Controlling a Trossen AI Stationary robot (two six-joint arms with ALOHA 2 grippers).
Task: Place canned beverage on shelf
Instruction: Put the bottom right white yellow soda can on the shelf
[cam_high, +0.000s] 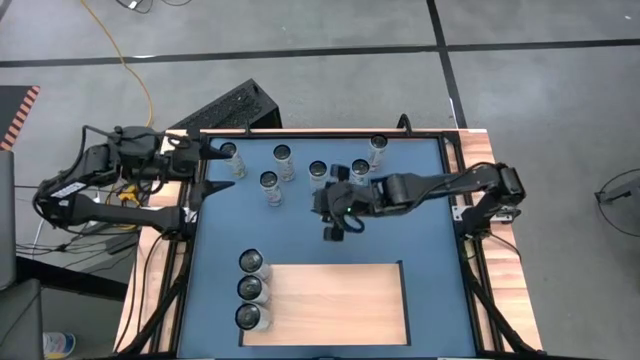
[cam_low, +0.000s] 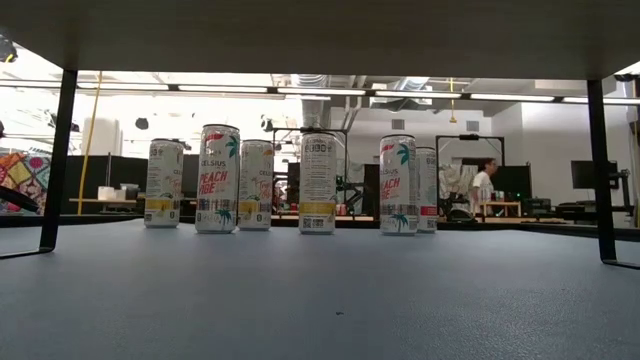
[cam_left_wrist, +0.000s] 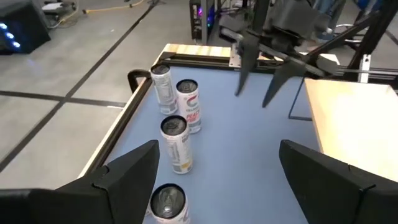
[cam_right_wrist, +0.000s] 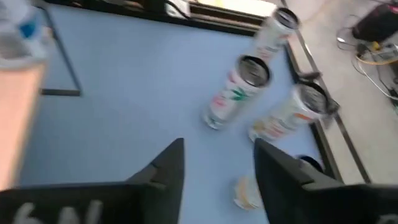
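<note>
Three cans already stand on the shelf's left edge; six wait at upper centre. My right hand hangs released mid-frame, my left hand released upper left.

Open blue surface beside the shelf; upright cans crowding the far edge.

Three cans on shelf
</note>
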